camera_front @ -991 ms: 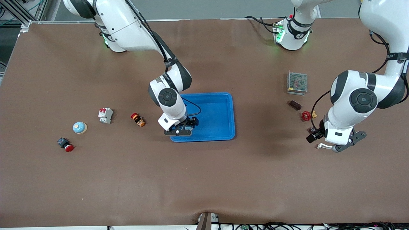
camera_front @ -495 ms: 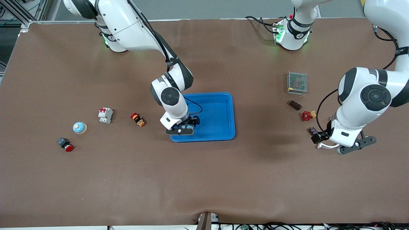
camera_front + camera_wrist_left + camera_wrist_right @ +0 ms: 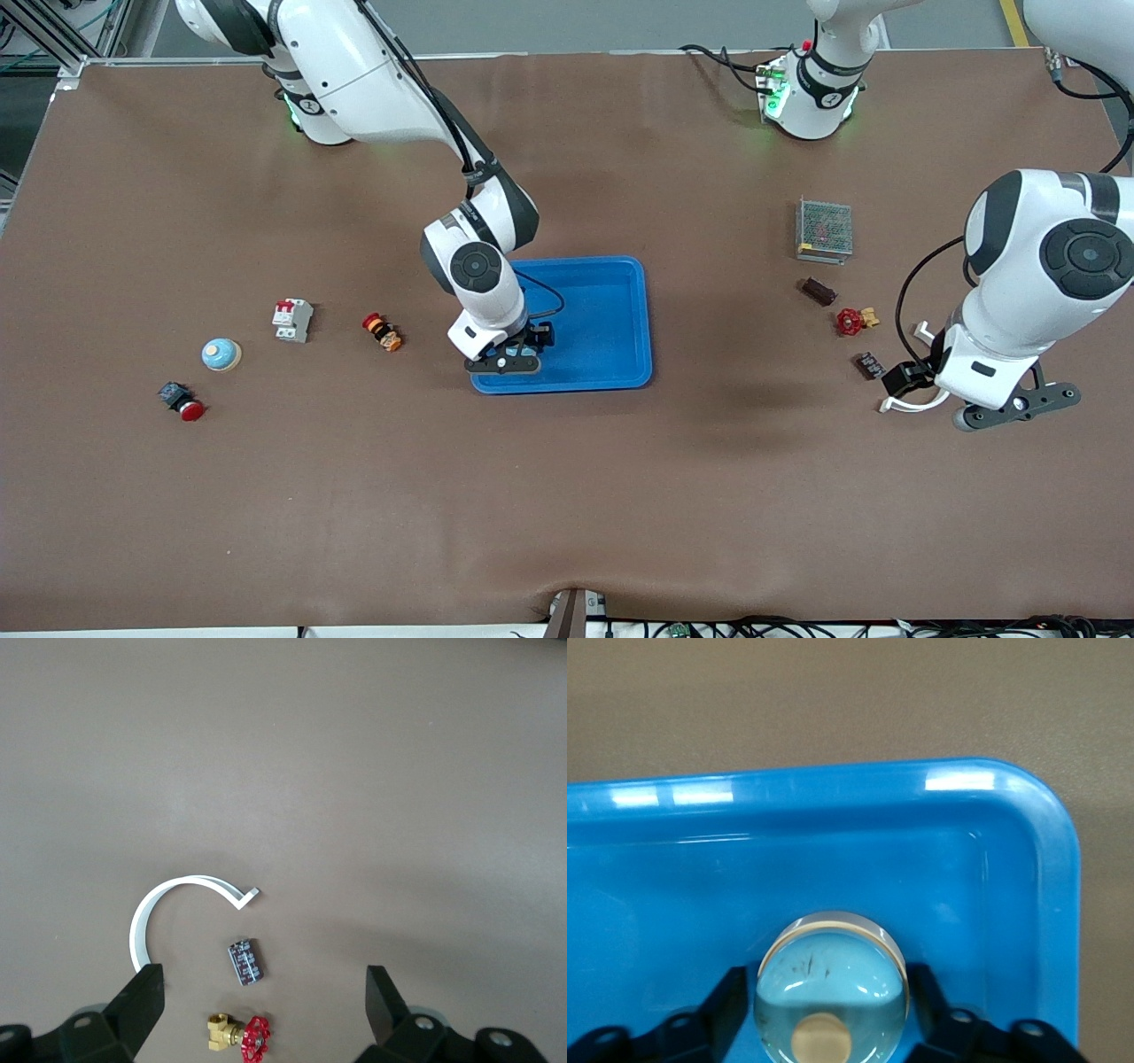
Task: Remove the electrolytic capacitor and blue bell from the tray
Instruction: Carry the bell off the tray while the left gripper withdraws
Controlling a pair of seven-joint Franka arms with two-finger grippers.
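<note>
A pale blue bell (image 3: 831, 992) with a beige button sits in a corner of the blue tray (image 3: 1010, 859), the corner nearer the front camera and toward the right arm's end. My right gripper (image 3: 831, 1014) is closing on it, one black finger at each side. In the front view that gripper (image 3: 512, 356) hangs low over the tray (image 3: 611, 319). A second bell (image 3: 221, 354) stands on the table toward the right arm's end. The small dark capacitor (image 3: 247, 962) (image 3: 869, 364) lies on the table. My left gripper (image 3: 263, 992) (image 3: 908, 381) hovers open beside it.
A red-handled brass valve (image 3: 244, 1036) and a white curved clip (image 3: 146, 921) lie by the capacitor. A mesh box (image 3: 825, 229) and a brown block (image 3: 819, 291) sit farther back. A breaker (image 3: 291, 319), a yellow-red button (image 3: 383, 332) and a red push button (image 3: 182, 400) lie near the second bell.
The left arm has swung toward its own end of the table, uncovering the capacitor. The right gripper has shifted slightly along the tray's corner.
</note>
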